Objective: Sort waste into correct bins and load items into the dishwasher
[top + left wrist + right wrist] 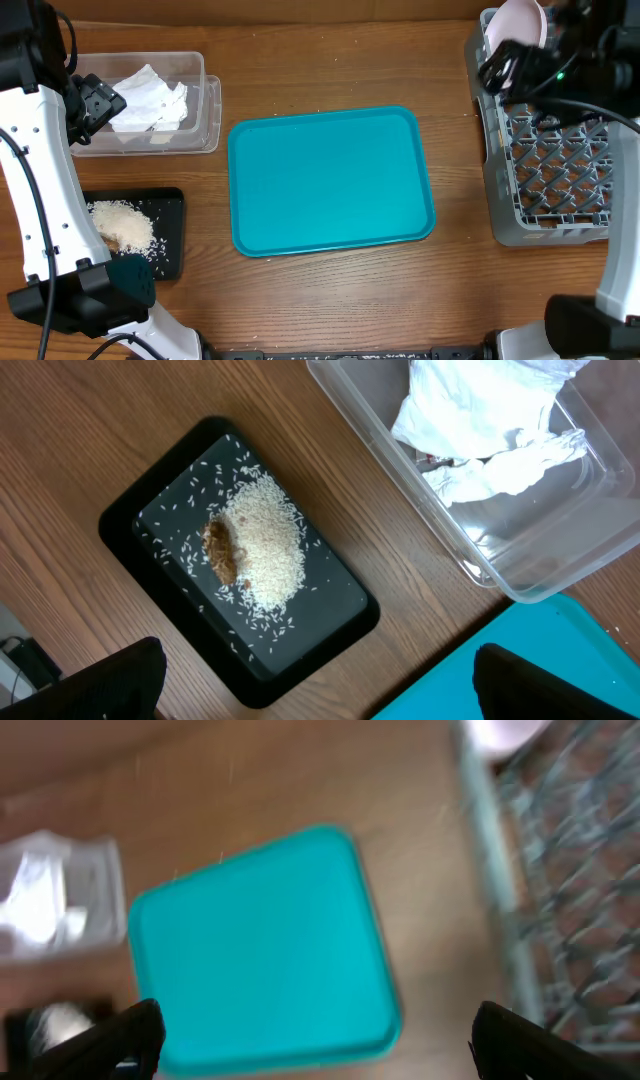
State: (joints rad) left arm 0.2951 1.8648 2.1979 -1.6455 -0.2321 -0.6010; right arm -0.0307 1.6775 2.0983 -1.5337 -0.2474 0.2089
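Overhead view: bright, even, diffuse light; desk (330, 60) grain sharp, only soft narrow shadows along the teal tray (330, 180) edge. Left wrist view: sharp, with faint glare on the clear tub (530, 540) wall and the black tray (340, 610) rim. Right wrist view: heavy motion blur throughout, dish rack (570, 870) grid smeared.

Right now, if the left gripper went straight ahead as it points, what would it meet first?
Likely the wooden table just off the black tray's corner; the left gripper is open and empty. Depth unclear.
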